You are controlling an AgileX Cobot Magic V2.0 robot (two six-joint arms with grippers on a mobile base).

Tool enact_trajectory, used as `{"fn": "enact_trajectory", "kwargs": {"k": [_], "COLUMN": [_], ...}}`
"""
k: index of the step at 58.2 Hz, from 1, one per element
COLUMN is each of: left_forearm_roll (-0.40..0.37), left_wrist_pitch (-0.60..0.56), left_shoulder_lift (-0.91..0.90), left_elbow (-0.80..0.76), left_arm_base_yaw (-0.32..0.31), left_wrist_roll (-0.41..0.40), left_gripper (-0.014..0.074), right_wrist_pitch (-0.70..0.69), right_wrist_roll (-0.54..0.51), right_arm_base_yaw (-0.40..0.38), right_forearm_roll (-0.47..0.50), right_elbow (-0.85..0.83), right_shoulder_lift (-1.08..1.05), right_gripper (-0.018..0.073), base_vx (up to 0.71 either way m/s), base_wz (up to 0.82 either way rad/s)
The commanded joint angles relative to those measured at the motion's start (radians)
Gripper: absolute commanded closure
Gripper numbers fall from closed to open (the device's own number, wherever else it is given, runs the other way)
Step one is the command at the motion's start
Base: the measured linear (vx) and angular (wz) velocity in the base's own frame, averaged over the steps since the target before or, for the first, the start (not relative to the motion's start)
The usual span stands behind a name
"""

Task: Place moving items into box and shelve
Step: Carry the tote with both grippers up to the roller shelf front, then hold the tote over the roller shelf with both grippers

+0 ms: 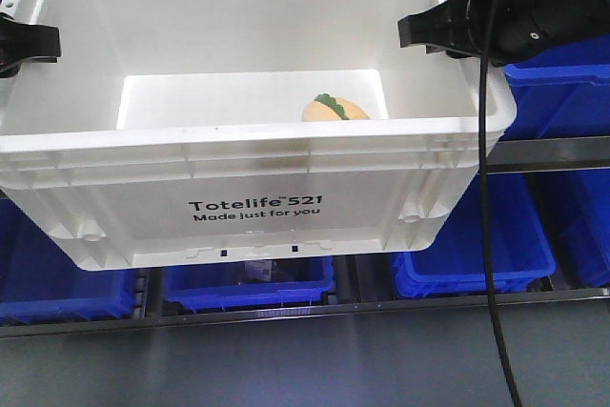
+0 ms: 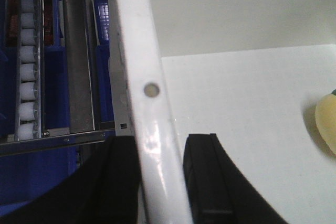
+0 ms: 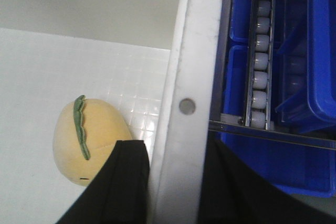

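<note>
The white box (image 1: 238,135), printed "Totelife 521", hangs tilted in front of the shelf, held by its two side rims. My left gripper (image 1: 24,45) is shut on the left rim (image 2: 142,51), one finger outside the wall and one inside; the left wrist view shows this grip (image 2: 160,145). My right gripper (image 1: 434,30) is shut on the right rim (image 3: 194,35) the same way, as its wrist view shows (image 3: 176,148). One moving item, a yellow-orange plush fruit with a green leaf (image 1: 335,108), lies on the box floor near the right wall (image 3: 89,140), with its edge showing (image 2: 326,121).
Blue plastic bins (image 1: 472,254) stand on the shelf below and behind the box, another at right (image 1: 562,92). Roller tracks (image 2: 26,61) (image 3: 260,61) and a metal shelf rail (image 1: 286,316) run beside and under the box. A black cable (image 1: 491,264) hangs from the right arm.
</note>
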Motion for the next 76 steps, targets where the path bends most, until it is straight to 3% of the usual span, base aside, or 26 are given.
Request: {"fn": "enact_trajectory", "kwargs": {"k": [1, 76], "left_forearm_roll": [0.019, 0.019], "left_wrist_pitch": [-0.162, -0.162], "left_shoulder_lift": [-0.037, -0.037], "left_elbow": [-0.043, -0.043], "left_arm_base_yaw": [-0.004, -0.004], "left_wrist_roll": [0.030, 0.030], "left_gripper": [0.0540, 0.0540], "right_wrist_pitch": [-0.119, -0.122], "right_wrist_roll": [-0.015, -0.015], "right_arm_base_yaw": [-0.007, -0.007], "right_forearm_roll": [-0.067, -0.067], "right_elbow": [-0.046, -0.046], "right_shoulder_lift": [-0.045, -0.045], "right_gripper": [0.0449, 0.0449], "base_vx": [0.08, 0.09], "base_wz": [0.14, 0.02]}}
